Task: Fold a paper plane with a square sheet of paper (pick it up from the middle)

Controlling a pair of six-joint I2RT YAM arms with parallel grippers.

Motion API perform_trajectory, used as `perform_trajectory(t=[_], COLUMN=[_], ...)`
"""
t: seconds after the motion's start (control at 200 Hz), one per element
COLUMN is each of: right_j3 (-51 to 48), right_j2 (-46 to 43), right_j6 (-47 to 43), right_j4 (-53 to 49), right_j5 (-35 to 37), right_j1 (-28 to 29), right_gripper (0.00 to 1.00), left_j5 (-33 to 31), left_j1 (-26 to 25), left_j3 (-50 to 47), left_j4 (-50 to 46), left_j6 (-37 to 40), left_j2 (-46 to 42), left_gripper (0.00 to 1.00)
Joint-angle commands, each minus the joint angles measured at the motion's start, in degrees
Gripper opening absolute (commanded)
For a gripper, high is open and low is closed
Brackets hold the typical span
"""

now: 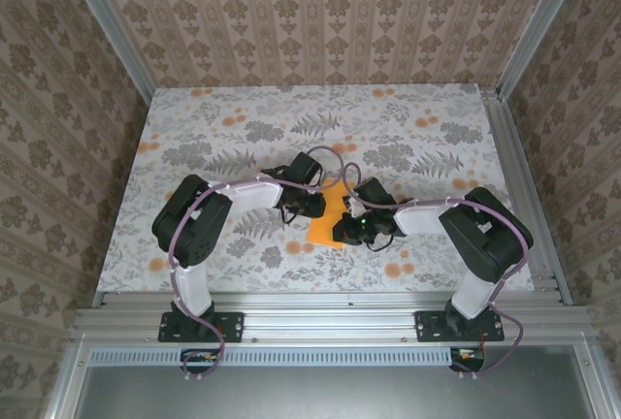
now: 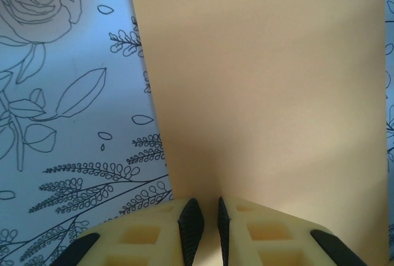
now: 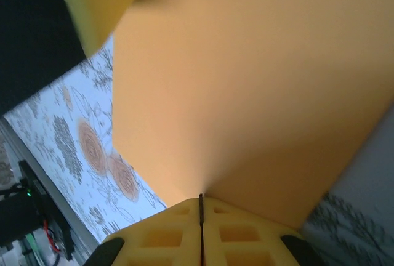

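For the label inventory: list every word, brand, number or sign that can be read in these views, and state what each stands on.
No text, number or sign can be read.
The orange paper is plain and unmarked.
The tablecloth bears only flower and leaf prints.
The wallpaper bears only a repeating ornament.
The small dark parts below the arm bases are too small to tell whether they carry any marking.

Floral-print table w/ orange square sheet of paper at ctr, nr front.
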Motion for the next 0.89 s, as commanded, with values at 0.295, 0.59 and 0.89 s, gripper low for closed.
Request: perform_trajectory(t=[0.295, 0.59, 0.89], right_j3=[-0.61, 4.52, 8.9], right_j2=[-7.51, -4.66, 1.04], right_j6=[-2.59, -1.24, -3.53], right_j4=[-10.81, -5.74, -8.17], right_j5=[3.72, 6.06, 8.25], right_j1=[-1.39, -5.61, -7.52], right_gripper=[0.12, 0.2, 0.3], left_j5=[-2.08, 0.65, 1.34], left_j1=[0.78, 0.78, 1.03], left_j3=[-3.67, 1.9, 8.74], left_j4=[-12.1, -13.07, -15.05], left_j6=[1.08, 1.14, 1.46], left_j2=[5.59, 2.29, -1.26], left_gripper=[0.23, 0.25, 0.33])
